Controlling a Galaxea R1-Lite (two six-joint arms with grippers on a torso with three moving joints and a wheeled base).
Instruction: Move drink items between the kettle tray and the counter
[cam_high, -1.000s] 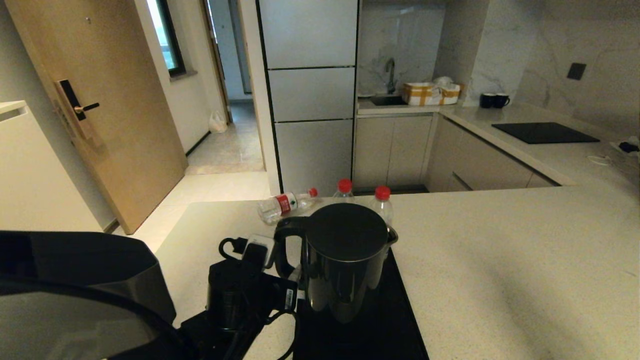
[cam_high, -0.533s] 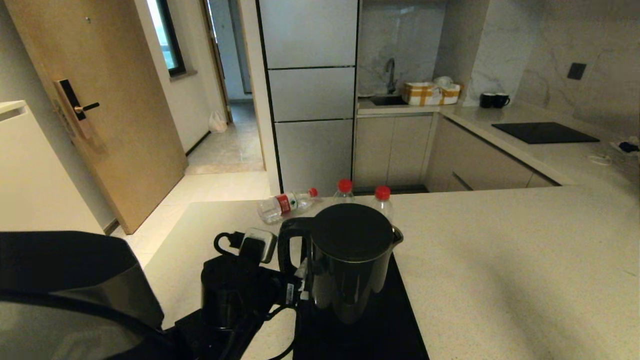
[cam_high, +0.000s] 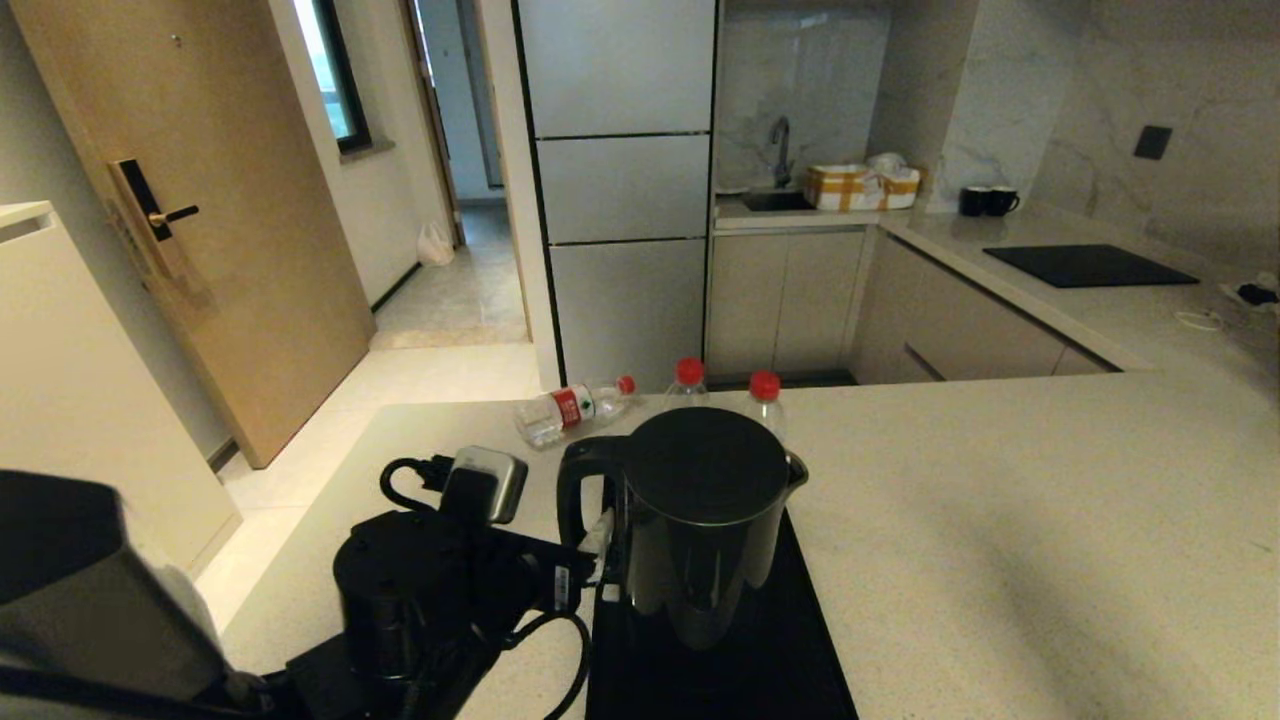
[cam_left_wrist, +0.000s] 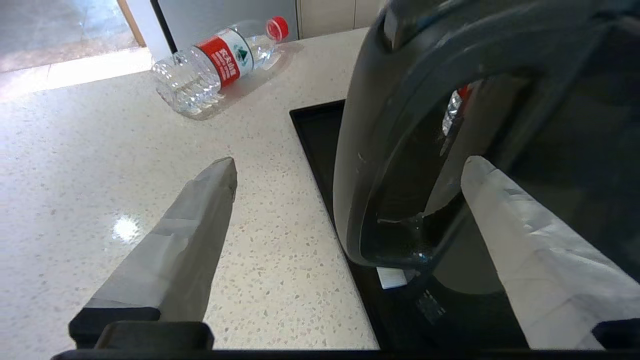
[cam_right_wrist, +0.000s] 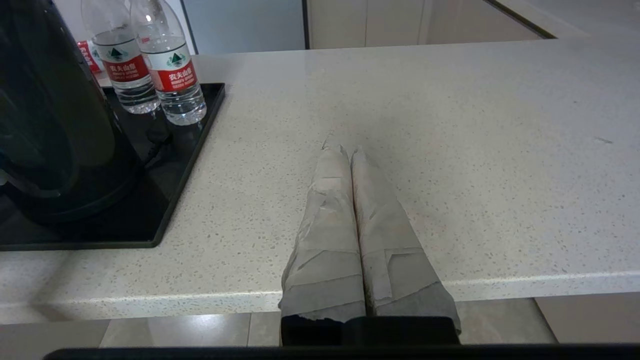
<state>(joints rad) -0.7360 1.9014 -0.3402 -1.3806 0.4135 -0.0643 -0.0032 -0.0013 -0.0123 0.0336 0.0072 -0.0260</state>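
Black glossy electric kettle (cam_high: 700, 520) sits on flat black kettle tray (cam_high: 800, 660), at 6 o'clock of two upright bottles. My left pincer (cam_left_wrist: 350, 200) gapes wide astride its loop handle (cam_left_wrist: 400, 125), gripping nothing. Risk: pulling out crooked snags the handle, tipping the kettle.

Left pincer (cam_left_wrist: 350, 170) wide apart; right pincer (cam_right_wrist: 351, 150) closed.

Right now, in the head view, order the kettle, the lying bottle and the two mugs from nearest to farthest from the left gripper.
1. Kettle: its handle sits between the open fingers of the left gripper, on the tray.
2. Lying bottle: on its side on the counter, beyond the gripper.
3. Two mugs: far back on the rear counter, near the wall.
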